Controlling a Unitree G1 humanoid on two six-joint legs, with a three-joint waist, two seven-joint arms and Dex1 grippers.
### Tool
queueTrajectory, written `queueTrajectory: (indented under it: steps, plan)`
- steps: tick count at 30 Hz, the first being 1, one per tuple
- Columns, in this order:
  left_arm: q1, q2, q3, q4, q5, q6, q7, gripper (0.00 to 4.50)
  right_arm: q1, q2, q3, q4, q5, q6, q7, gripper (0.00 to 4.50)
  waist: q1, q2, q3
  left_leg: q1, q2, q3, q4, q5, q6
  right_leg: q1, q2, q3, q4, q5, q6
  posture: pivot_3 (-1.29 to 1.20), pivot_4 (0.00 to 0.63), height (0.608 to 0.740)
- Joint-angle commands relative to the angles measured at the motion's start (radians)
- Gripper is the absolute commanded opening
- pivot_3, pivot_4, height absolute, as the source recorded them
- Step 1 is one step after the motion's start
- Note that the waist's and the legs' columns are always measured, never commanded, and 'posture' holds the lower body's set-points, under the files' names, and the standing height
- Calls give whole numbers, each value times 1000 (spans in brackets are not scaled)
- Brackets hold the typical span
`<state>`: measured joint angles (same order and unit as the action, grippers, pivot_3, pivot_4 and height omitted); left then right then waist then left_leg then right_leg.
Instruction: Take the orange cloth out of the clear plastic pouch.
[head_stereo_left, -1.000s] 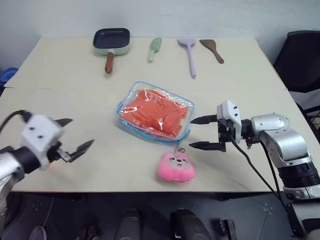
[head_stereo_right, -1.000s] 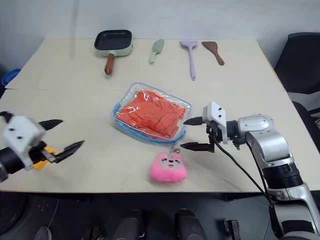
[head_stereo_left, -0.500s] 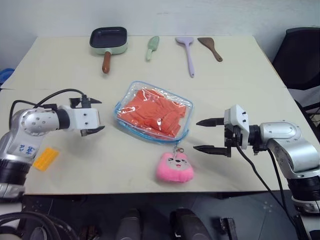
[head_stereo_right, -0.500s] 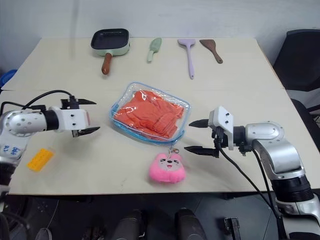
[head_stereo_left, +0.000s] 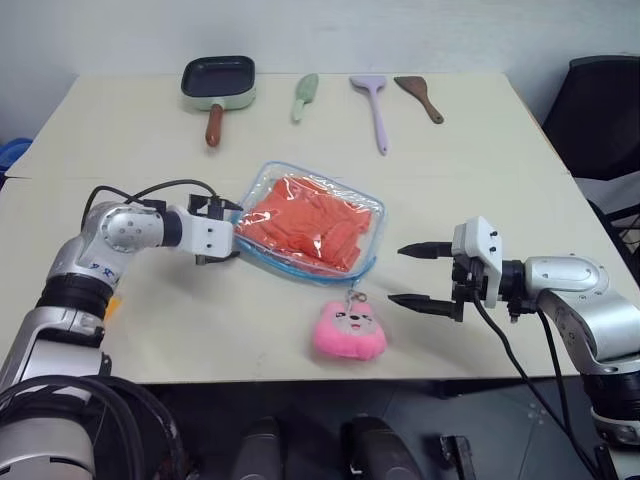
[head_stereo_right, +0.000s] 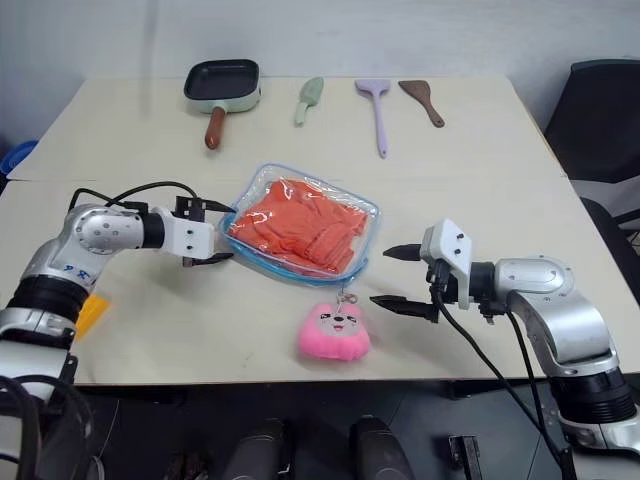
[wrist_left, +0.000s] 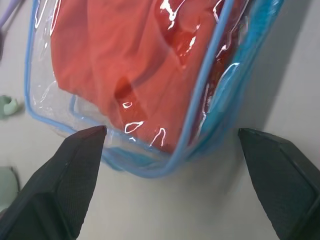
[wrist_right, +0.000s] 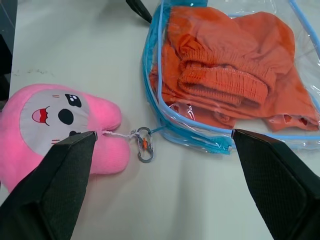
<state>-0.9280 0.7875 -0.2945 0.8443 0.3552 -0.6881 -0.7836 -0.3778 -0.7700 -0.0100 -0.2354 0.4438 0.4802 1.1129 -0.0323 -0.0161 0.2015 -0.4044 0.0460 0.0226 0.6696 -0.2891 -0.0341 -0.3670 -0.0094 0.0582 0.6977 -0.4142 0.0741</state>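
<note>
The clear plastic pouch (head_stereo_left: 268, 180) with light blue edging lies flat in the middle of the table. The orange cloth (head_stereo_left: 305, 218) is folded inside it. My left gripper (head_stereo_left: 225, 232) is open at the pouch's left end, and in the left wrist view its fingertips (wrist_left: 85, 150) stand on either side of that blue-edged end. My right gripper (head_stereo_left: 395, 274) hangs open to the right of the pouch, apart from it. A pink plush charm (head_stereo_left: 349, 332) lies in front of the pouch, joined to it by a small clip (wrist_right: 144, 144).
Along the table's far edge lie a small pan (head_stereo_left: 218, 82), a green spatula (head_stereo_left: 306, 95), a purple spatula (head_stereo_left: 373, 95) and a brown spatula (head_stereo_left: 420, 95). A yellow brick (head_stereo_right: 88, 310) peeks out under my left arm. A black chair (head_stereo_left: 600, 110) stands at the right.
My left arm has swung forward and to the right, from the table's left side up to the pouch's left end. The right gripper has stayed about where it was.
</note>
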Motion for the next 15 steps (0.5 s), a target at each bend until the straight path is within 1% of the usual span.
queueTrajectory:
  steps: [1,2,3,6,10,12,15]
  plan:
    - [-42,-4,-8,64,28,-46,34,3625,0,-13,-34,-45,28,2,-7,4500,-1,0,0,0,0,0,0,1,-1,0,0,1,0,0,0,0,150,740]
    - [-46,-5,-9,74,29,-54,31,3206,0,-15,-35,-46,29,3,-8,4500,-1,0,0,0,0,1,0,1,-2,0,0,1,0,0,0,0,150,740]
    - [-48,-6,-11,81,29,-62,29,3001,2,-17,-36,-47,30,3,-8,4500,0,0,0,0,0,1,0,1,-2,-1,0,1,0,0,0,0,150,740]
    - [-43,-9,-8,90,12,-76,13,2163,5,-21,-37,-50,33,5,-9,4500,2,0,0,0,0,1,0,2,-2,-1,0,1,0,0,0,0,150,740]
    - [7,-15,11,23,-56,-23,-58,1000,2,-24,-35,-49,33,6,-9,4500,1,0,0,0,0,1,0,2,-3,-1,-1,1,0,0,0,0,150,740]
    - [76,-13,30,-111,-96,92,-101,431,0,-23,-32,-49,33,7,-9,4500,-1,0,0,0,0,1,0,2,-3,-1,-1,1,1,0,0,0,150,740]
    - [226,-7,80,-456,-158,384,-152,431,1,-18,-24,-52,33,8,-9,4500,-3,0,0,0,1,1,-1,2,-3,-1,-1,1,1,0,0,0,150,740]
